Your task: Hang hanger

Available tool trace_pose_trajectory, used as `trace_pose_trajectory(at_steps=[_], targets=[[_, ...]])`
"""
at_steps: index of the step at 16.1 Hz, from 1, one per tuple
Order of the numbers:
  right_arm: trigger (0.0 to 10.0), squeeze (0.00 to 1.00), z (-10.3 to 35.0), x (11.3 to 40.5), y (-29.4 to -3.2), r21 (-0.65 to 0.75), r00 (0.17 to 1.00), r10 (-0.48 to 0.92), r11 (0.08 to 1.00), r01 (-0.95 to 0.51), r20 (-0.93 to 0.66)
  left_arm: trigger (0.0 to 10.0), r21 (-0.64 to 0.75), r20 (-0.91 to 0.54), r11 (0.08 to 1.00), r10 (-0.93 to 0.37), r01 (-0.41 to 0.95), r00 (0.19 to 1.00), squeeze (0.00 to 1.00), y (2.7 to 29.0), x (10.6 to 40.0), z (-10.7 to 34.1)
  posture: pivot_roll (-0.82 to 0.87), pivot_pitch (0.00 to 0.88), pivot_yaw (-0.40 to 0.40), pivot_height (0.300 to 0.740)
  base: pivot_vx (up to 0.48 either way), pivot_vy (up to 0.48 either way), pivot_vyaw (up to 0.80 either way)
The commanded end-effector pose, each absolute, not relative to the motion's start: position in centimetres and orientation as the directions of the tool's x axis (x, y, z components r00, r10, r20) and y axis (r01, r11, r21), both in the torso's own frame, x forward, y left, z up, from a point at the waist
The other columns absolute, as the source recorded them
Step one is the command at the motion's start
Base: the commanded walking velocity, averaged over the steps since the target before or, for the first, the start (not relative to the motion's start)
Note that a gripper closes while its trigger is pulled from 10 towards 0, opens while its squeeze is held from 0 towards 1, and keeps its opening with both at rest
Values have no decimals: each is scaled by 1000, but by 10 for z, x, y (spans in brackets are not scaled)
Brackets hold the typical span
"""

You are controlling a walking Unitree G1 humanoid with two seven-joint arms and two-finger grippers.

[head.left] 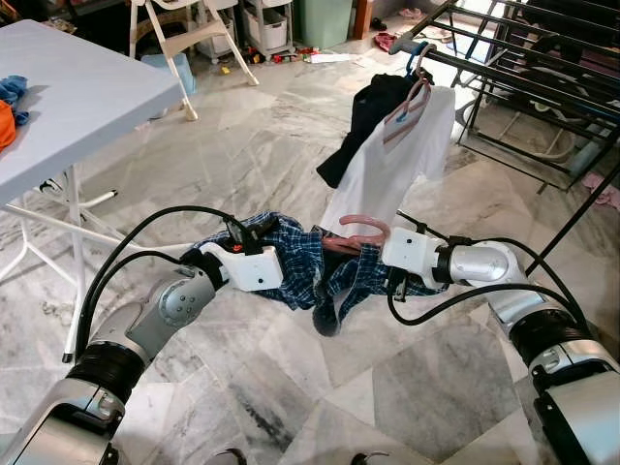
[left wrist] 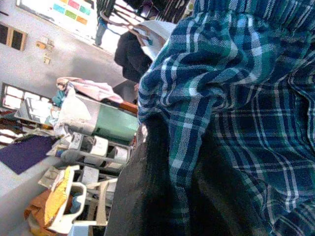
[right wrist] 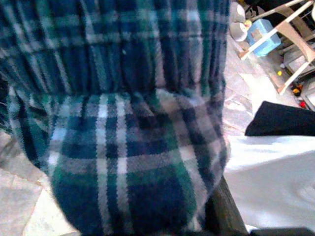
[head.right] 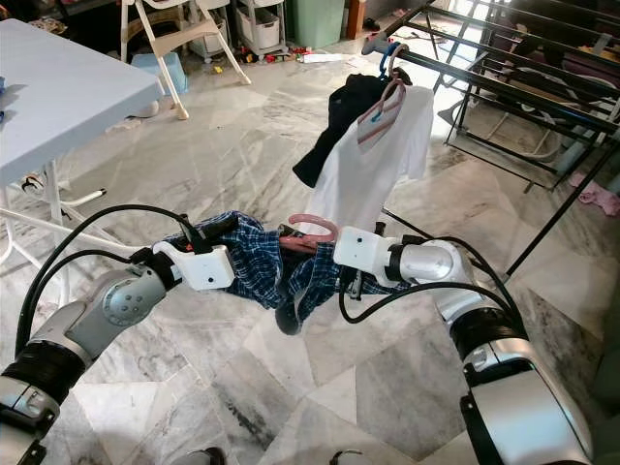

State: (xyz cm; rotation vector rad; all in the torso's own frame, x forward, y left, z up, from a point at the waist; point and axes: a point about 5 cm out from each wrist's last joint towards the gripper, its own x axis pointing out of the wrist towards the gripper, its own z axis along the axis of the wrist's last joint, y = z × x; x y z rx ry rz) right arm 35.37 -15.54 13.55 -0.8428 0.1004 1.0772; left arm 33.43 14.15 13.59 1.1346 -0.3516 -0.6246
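A blue plaid garment [head.left: 308, 273] hangs above the marble floor, stretched between my two grippers. A pink hanger [head.left: 362, 232] sticks out of its top, with the hook curving up near the right gripper. My left gripper [head.left: 279, 263] is shut on the garment's left side, and both black fingers show with the cloth between them. My right gripper [head.left: 380, 260] is shut on the right side, its fingers buried in plaid [right wrist: 123, 147]. The black drying rack [head.left: 504, 58] stands ahead to the right. A white shirt [head.left: 387, 165] on a pink hanger and a black garment [head.left: 363, 116] hang from its near corner.
A white folding table [head.left: 77, 97] stands at the left with blue and orange cloth [head.left: 10, 102] on its edge. A white chair [head.left: 194, 39] and storage drawers stand at the back. A pink cloth [head.left: 605, 194] lies on the floor under the rack.
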Motion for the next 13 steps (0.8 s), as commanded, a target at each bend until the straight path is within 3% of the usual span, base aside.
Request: trace_pose_trajectory(at_steps=[1, 13], targets=[[0, 0, 129, 347, -147, -525, 434, 771, 154, -837, -466, 10000, 896, 15, 376, -558, 237, 830, 1000, 154, 341, 145, -58, 126, 12, 740, 0, 0, 0], [0, 0, 123, 346, -149, -517, 460, 756, 190, -835, -466, 10000, 872, 16, 401, -596, 280, 803, 1000, 154, 340, 145, -56, 116, 19, 740, 0, 0, 0]])
